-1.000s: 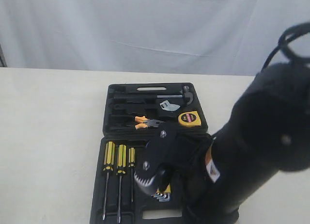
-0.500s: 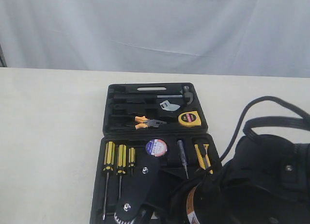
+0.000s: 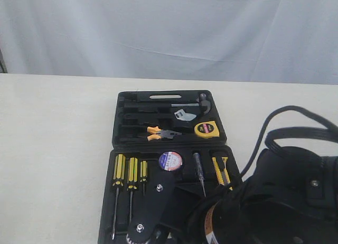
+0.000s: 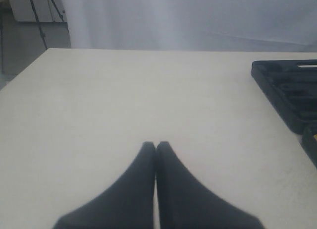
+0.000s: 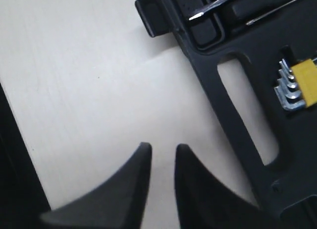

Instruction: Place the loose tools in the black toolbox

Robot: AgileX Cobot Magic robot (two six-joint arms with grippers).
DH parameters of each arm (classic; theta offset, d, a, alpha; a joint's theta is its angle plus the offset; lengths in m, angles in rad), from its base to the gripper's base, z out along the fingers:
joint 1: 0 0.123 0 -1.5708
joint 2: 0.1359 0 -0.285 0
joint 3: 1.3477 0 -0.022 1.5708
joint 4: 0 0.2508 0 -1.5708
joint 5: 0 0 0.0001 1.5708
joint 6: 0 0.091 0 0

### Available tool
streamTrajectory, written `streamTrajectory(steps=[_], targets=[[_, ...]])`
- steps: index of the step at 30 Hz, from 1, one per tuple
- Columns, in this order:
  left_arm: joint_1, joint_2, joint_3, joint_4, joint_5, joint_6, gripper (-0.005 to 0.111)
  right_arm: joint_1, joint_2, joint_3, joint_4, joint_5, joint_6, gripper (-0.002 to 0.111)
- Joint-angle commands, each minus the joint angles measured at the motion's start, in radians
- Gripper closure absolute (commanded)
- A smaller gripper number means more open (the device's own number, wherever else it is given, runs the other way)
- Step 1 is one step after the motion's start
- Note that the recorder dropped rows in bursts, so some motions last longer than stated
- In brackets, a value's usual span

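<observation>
1. A second ago my right arm hung over the near half of the black toolbox (image 3: 116, 122) and hid the middle slots. It has since pulled back to the near right corner, and the black tape roll (image 3: 170, 161) with its blue-white label now shows, lying in its recess.
2. The right gripper (image 5: 162, 149) has gone from pressed together to slightly spread. There is a narrow gap between the jaws with nothing in it, only bare table (image 3: 53, 149) beneath.
3. I read that as the empty gripper opening. The pliers (image 3: 161, 132) and the yellow tape measure (image 3: 206, 129) sit in the far half, and the utility knife (image 3: 220, 171) sits at the right of the near half. All four loose tools look to be in the box, so I judge the task done or nearly done.
4. The exterior view alone shows most of the layout, including the screwdrivers (image 3: 129, 172) on the near left. My arm covers the near edge of the box there.
5. The right wrist view fills that in: the hex key set (image 5: 297, 85) in its clip beside the carry-handle cutout.
6. Only the left wrist view shows the left gripper (image 4: 156, 145). Its jaws are pressed together and empty, over bare table well left of the box.
</observation>
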Motion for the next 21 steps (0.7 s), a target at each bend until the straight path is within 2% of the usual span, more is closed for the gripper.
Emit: streamTrajectory(steps=[1, 3, 6, 12, 21], targets=[[-0.005, -0.001, 0.003, 0.0, -0.005, -0.006, 0.107, 0.003, 0.002, 0.003, -0.021, 0.007, 0.003, 0.06], [-0.005, -0.001, 0.003, 0.0, -0.005, -0.006, 0.107, 0.003, 0.002, 0.003, -0.061, -0.003, 0.0, 0.055], [-0.005, -0.001, 0.003, 0.0, -0.005, -0.006, 0.107, 0.003, 0.002, 0.01, -0.126, -0.01, -0.06, 0.055], [-0.005, -0.001, 0.003, 0.0, -0.005, -0.006, 0.107, 0.003, 0.031, 0.018, -0.291, -0.031, -0.036, 0.055], [-0.005, -0.001, 0.003, 0.0, -0.005, -0.006, 0.107, 0.003, 0.159, 0.018, -0.35, -0.154, -0.028, 0.055]])
